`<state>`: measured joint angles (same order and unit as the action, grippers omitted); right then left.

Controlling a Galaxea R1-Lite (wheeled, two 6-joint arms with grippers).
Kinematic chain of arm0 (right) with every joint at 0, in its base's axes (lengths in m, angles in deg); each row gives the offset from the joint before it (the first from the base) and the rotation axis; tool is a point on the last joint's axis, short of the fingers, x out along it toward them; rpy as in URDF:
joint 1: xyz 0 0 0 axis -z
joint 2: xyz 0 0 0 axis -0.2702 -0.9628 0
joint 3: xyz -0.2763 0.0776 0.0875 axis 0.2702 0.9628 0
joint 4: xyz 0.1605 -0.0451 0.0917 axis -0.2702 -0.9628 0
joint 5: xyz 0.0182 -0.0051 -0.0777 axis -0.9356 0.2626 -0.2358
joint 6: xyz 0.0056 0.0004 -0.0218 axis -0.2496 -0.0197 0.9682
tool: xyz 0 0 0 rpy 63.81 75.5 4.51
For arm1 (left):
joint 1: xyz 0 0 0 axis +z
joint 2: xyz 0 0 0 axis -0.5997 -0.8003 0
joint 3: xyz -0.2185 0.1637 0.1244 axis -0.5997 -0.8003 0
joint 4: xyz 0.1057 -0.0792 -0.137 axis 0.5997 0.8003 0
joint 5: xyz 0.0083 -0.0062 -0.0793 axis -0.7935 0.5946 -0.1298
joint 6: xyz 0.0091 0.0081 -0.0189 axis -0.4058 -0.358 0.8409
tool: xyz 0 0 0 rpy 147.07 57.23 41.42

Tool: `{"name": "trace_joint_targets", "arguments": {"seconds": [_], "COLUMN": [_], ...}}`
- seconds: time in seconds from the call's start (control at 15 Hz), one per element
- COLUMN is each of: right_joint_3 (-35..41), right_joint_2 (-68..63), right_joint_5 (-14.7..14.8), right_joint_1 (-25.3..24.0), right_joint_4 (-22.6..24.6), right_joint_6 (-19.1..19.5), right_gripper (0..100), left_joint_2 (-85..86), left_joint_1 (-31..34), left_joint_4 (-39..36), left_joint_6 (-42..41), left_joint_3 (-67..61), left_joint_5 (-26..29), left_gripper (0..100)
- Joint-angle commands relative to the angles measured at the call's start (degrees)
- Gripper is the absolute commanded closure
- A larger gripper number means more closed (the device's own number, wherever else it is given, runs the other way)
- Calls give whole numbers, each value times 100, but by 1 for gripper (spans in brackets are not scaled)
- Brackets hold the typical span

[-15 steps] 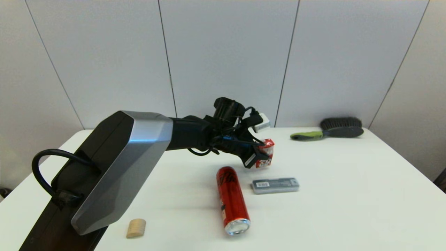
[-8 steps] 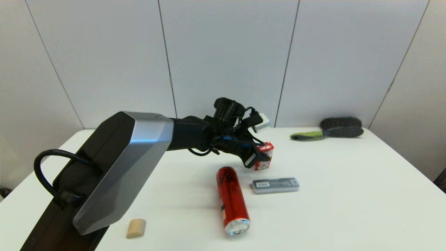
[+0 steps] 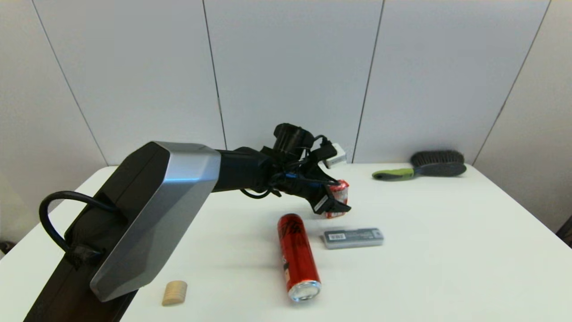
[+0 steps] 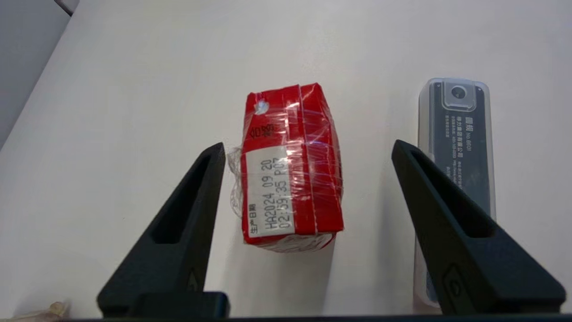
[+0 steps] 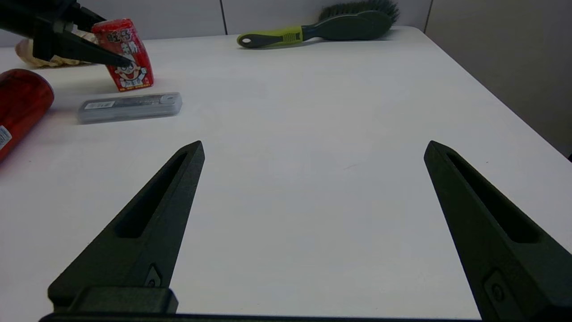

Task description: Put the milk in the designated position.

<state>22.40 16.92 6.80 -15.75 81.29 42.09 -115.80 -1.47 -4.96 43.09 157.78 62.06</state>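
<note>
The milk [image 3: 341, 191], a small red carton with a cartoon face, stands upright on the white table behind the grey case. My left gripper [image 3: 342, 197] reaches over it from the left, open. In the left wrist view the milk [image 4: 290, 165] sits between the two fingers, with a wide gap on one side and only a narrow one on the other. The right wrist view shows the milk [image 5: 128, 56] standing on the tabletop with a left finger [image 5: 96, 53] across its front. My right gripper [image 5: 315, 143] hovers open and empty over bare table at the near right.
A long red can [image 3: 297, 255] lies on its side in front of the milk. A grey case [image 3: 353, 237] lies just right of the can. A green-handled brush [image 3: 420, 169] rests at the back right. A small wooden block [image 3: 174, 293] sits at the front left.
The left gripper's fingers spread apart and let go of the carton. The right arm has not moved.
</note>
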Motion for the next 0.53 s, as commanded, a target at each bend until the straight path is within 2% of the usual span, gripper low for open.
{"name": "trace_joint_targets", "arguments": {"seconds": [0.07, 0.4, 0.53], "right_joint_3": [0, 0, 0], "right_joint_2": [-6, 2, -6], "right_joint_5": [0, 0, 0], "right_joint_1": [-1, 7, -1], "right_joint_4": [0, 0, 0], "right_joint_6": [1, 1, 1], "right_gripper": [0, 0, 0], "left_joint_2": [179, 767, 1242], "left_joint_1": [52, 290, 430], "left_joint_4": [19, 151, 485], "left_joint_6": [-1, 114, 281], "left_joint_3": [0, -44, -105], "left_joint_5": [8, 8, 8], "left_gripper": [0, 0, 0]}}
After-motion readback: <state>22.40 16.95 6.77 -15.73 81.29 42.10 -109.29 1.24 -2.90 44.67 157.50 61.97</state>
